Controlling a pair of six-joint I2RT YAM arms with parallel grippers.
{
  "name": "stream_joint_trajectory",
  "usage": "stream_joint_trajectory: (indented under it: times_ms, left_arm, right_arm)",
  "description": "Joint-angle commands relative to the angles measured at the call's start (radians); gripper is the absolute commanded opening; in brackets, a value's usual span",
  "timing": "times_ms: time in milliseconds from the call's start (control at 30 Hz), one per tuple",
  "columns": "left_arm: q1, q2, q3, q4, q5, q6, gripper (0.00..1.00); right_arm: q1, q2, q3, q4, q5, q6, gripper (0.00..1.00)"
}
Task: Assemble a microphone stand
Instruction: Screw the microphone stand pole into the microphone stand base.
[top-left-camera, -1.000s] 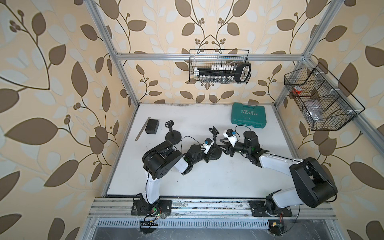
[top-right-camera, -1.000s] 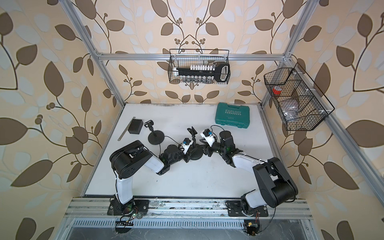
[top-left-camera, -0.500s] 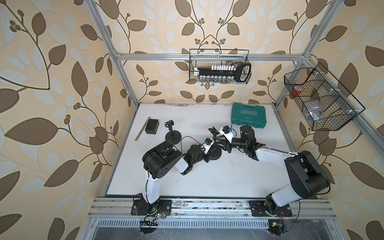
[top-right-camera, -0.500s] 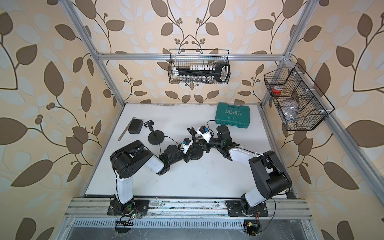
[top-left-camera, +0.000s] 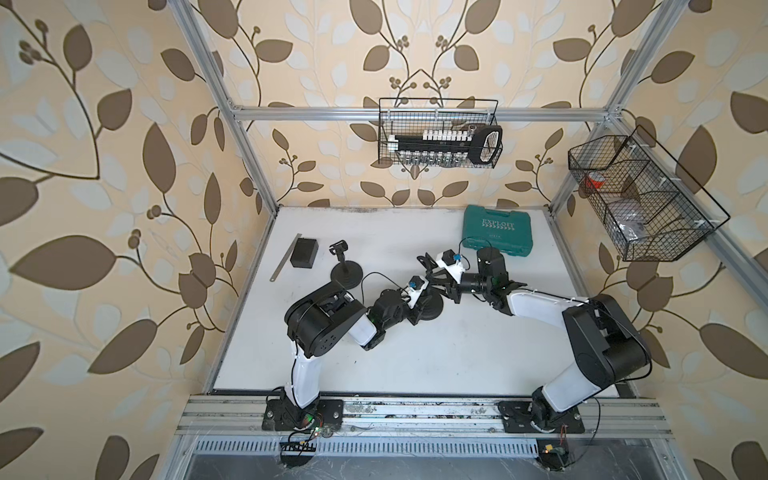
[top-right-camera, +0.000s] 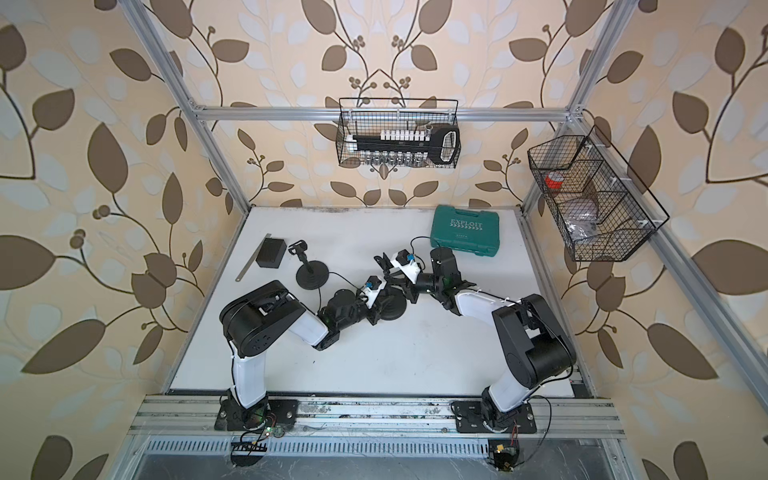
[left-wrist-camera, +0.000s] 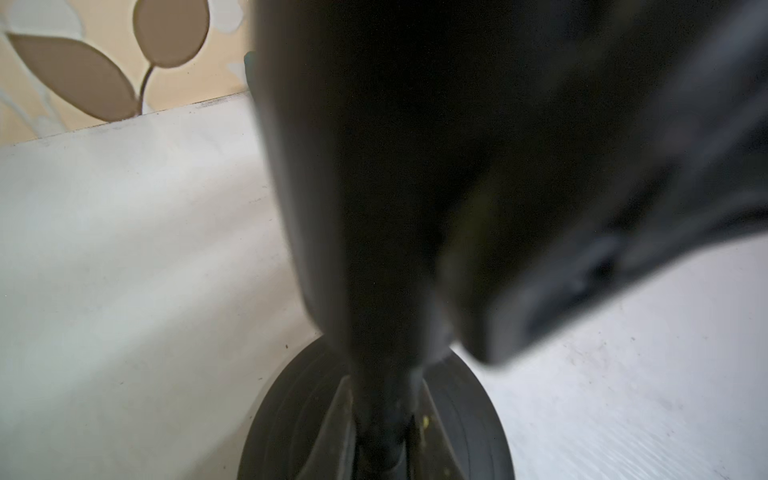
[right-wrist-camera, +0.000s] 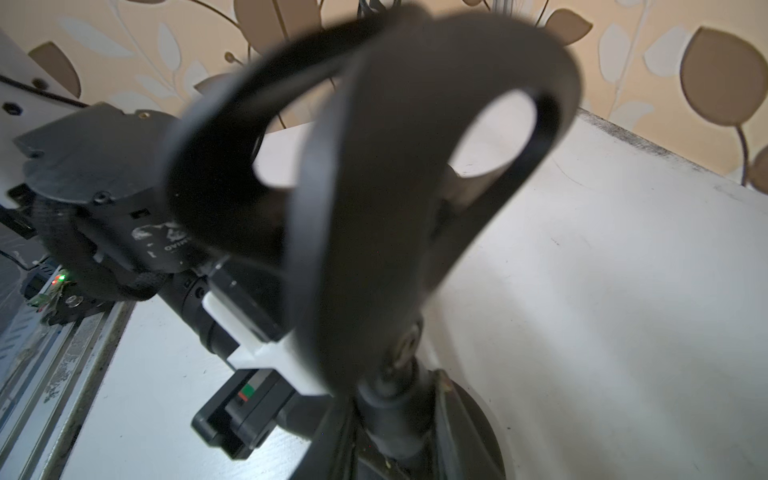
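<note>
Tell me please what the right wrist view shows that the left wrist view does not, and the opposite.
Only the right wrist view shows the microphone clip as a clear loop above the post, the left arm with its white camera mount, and the metal rail at the table's edge. Only the left wrist view shows a large blurred dark shape beside the post; I cannot tell what it is. Both show the post rising from the round base, the white table and the leaf wallpaper.
</note>
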Motion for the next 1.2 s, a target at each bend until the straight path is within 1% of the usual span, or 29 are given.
stream_joint_trajectory:
  times_ms: [0,133,233,300,433,500,567,633,667,767,867,967,1067,1167]
  left_arm:
    - [-0.006,0.026,-0.005,-0.043,0.019,-0.004,0.12]
    - [-0.006,0.026,-0.004,-0.048,0.017,-0.002,0.12]
    - [-0.006,0.023,-0.003,-0.056,0.010,0.001,0.12]
    - [-0.006,0.021,-0.003,-0.054,0.009,0.000,0.13]
    - [-0.006,0.004,-0.014,-0.038,0.013,-0.009,0.17]
    - [-0.006,-0.018,-0.027,-0.026,0.011,-0.021,0.23]
    - [-0.006,-0.043,-0.044,-0.015,0.011,-0.035,0.33]
    - [-0.006,-0.058,-0.051,0.000,0.021,-0.041,0.41]
    - [-0.006,-0.066,-0.052,0.005,0.025,-0.041,0.43]
    - [-0.006,-0.091,-0.053,0.003,0.024,-0.038,0.47]
    - [-0.006,-0.110,-0.047,-0.009,0.016,-0.024,0.46]
    - [-0.006,-0.120,-0.028,-0.030,0.016,-0.014,0.44]
    - [-0.006,-0.118,-0.011,-0.038,0.012,-0.011,0.39]
    - [-0.006,-0.106,0.001,-0.037,0.005,-0.011,0.29]
  right_arm:
    - [0.001,0.020,0.020,-0.002,-0.045,0.011,0.17]
    - [0.002,0.016,-0.005,0.031,-0.032,0.033,0.06]
    - [0.012,-0.001,-0.036,0.061,0.035,0.075,0.00]
    - [0.035,-0.020,-0.077,0.104,0.137,0.104,0.00]
    - [0.097,-0.057,-0.193,0.224,0.405,0.155,0.00]
    - [0.122,-0.072,-0.239,0.254,0.528,0.184,0.00]
    - [0.154,-0.084,-0.282,0.289,0.633,0.212,0.00]
    - [0.188,-0.090,-0.309,0.314,0.723,0.230,0.00]
    - [0.210,-0.090,-0.316,0.315,0.765,0.237,0.00]
    - [0.286,-0.083,-0.325,0.312,0.897,0.250,0.00]
    - [0.371,-0.068,-0.326,0.309,1.042,0.272,0.00]
    - [0.441,-0.048,-0.328,0.309,1.176,0.317,0.00]
    - [0.485,-0.031,-0.333,0.318,1.259,0.360,0.00]
    - [0.494,-0.021,-0.337,0.329,1.256,0.379,0.00]
